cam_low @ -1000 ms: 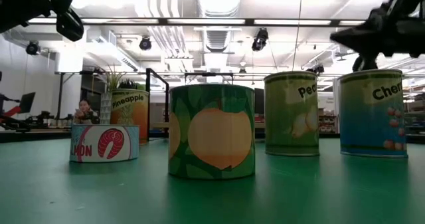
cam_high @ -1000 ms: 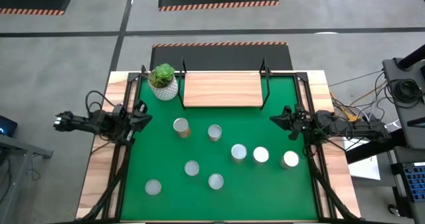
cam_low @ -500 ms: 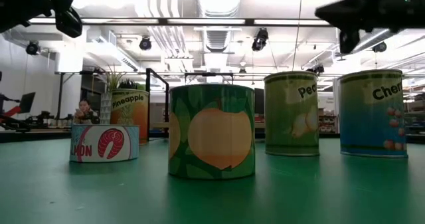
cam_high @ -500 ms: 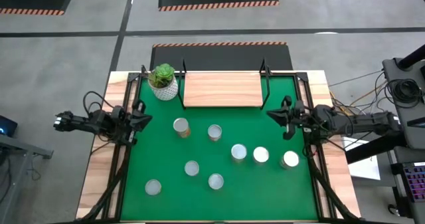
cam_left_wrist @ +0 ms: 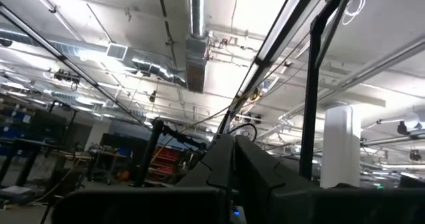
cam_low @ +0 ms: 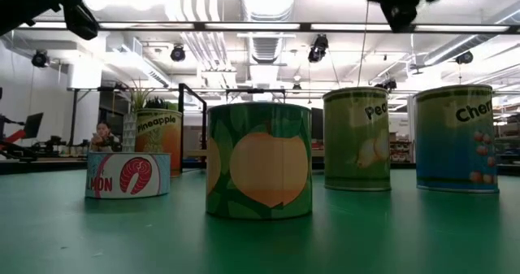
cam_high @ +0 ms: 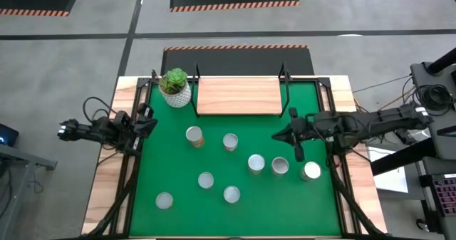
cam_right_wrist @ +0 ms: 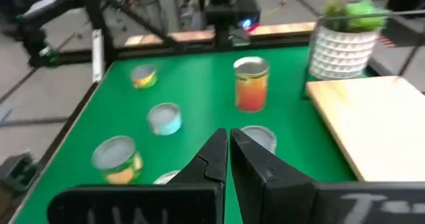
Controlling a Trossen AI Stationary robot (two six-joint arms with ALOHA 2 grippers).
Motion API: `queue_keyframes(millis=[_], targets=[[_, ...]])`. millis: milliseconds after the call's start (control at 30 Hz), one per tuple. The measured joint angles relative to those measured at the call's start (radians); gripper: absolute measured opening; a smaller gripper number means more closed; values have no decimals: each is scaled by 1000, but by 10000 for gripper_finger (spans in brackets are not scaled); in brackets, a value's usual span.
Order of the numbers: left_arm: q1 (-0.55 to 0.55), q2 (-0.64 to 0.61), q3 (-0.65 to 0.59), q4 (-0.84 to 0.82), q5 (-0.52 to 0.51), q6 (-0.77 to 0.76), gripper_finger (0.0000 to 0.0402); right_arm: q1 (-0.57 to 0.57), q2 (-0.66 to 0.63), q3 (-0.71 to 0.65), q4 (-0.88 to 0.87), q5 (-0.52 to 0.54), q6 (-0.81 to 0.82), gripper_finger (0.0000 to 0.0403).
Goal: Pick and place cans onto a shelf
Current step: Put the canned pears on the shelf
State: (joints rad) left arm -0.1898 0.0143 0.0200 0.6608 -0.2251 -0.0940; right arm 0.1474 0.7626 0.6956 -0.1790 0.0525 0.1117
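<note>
Several cans stand upright on their bases on the green mat [cam_high: 178, 162], among them one [cam_high: 194, 136] near the plant, one [cam_high: 256, 163] at mid-table and one [cam_high: 280, 167] beside it. The light-wood shelf [cam_high: 238, 96] stands at the far edge with nothing on its board. My right gripper [cam_high: 276, 136] is shut, raised over the mat to the right of the middle, above the cans and pointing toward the table's left; its own view shows the shut fingers [cam_right_wrist: 228, 143]. My left gripper [cam_high: 151, 123] is shut at the left edge, tipped upward [cam_left_wrist: 232, 147].
A white pot with a green plant [cam_high: 175, 88] stands left of the shelf. Black frame rails [cam_high: 132, 176] run along the mat's left and right sides. In the low view a peach-labelled can [cam_low: 258, 160] stands nearest, with others [cam_low: 356, 139] behind it.
My right gripper has risen and swung out from the table's right edge toward the middle, over the mat, rolling as it went; it stays shut. My left gripper has tipped up a little in place. No can has moved.
</note>
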Motion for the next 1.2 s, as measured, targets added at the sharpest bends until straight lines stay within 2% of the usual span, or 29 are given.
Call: queue_keyframes(millis=[167,433,500,800,967,1200], targets=[[0,0,0,32,-1,77,0,76,123,118,-168,9,25,9],[0,0,0,107,-5,164,0,210,310,284,-467,173,108,9],[0,0,0,110,-5,181,0,234,356,313,-502,208,121,9],[0,0,0,133,-5,195,0,243,541,403,-502,211,114,14],[0,0,0,133,-5,195,0,243,623,475,-510,211,115,63],[0,0,0,133,-4,191,0,242,697,552,-556,210,155,188]])
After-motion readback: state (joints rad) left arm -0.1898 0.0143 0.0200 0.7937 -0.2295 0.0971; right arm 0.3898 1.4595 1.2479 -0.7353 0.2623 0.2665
